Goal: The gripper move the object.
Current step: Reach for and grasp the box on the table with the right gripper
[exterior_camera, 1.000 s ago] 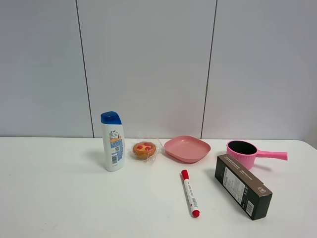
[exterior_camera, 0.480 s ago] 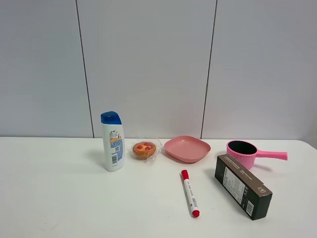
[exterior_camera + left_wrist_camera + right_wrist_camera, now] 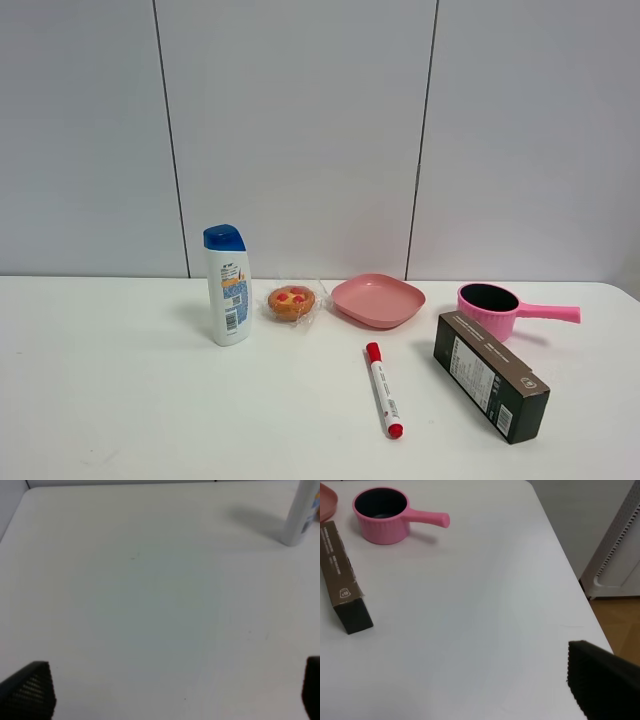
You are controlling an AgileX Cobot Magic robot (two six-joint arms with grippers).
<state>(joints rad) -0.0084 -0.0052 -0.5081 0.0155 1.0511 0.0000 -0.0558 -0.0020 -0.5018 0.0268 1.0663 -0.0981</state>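
No change to log. High view matches both earlier pictures: carton (image 3: 490, 388) sits on the surface (image 3: 120, 400) at the same spot and angle. Wrist views have no earlier pictures to compare.

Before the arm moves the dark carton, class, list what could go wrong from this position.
1. The carton lies close to the pink saucepan; a wide approach might knock the pan.
2. The marker lies loose on its other side and could roll if the carton is pushed that way.
3. The carton is long; gripped near one end, it may tilt or slip.
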